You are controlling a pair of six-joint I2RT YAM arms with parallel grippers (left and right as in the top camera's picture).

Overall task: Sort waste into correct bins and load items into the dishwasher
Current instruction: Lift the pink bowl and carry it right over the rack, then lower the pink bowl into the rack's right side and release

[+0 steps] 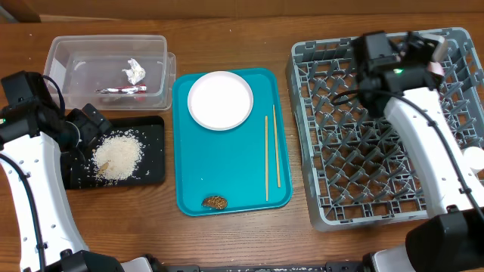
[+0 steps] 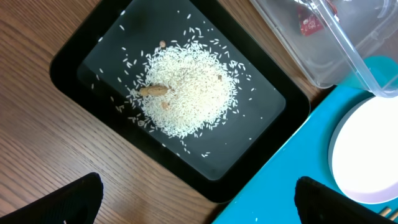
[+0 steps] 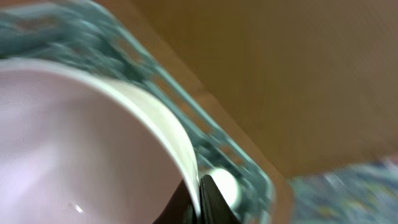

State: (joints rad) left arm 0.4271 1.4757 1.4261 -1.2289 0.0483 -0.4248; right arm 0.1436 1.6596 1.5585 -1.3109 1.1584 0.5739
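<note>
A wooden table (image 1: 227,30) fills the overhead view. At its right end sits the grey rack (image 1: 363,151). The right gripper (image 3: 200,202) is over the rack's far right corner. Its fingers are pinched shut on the rim of a pale bowl (image 3: 81,143), which is tilted above the rack's edge.

A teal tray (image 1: 227,166) lies in the middle. A white plate (image 1: 220,100) sits at its far end. Two chopsticks (image 1: 271,155) lie side by side along its right side. A brown lump (image 1: 215,202) rests near its front edge.

A clear tub (image 1: 57,75) stands at the far left. A black tray (image 1: 151,128) is just in front of it, beside the teal tray.

A heap of rice (image 1: 117,156) sits on the black tray, with loose grains scattered round it. The left gripper (image 2: 199,202) hovers over this tray with fingers spread wide, holding nothing.

The wrapper (image 1: 121,90) and the tissue (image 1: 135,71) lie inside the tub.
</note>
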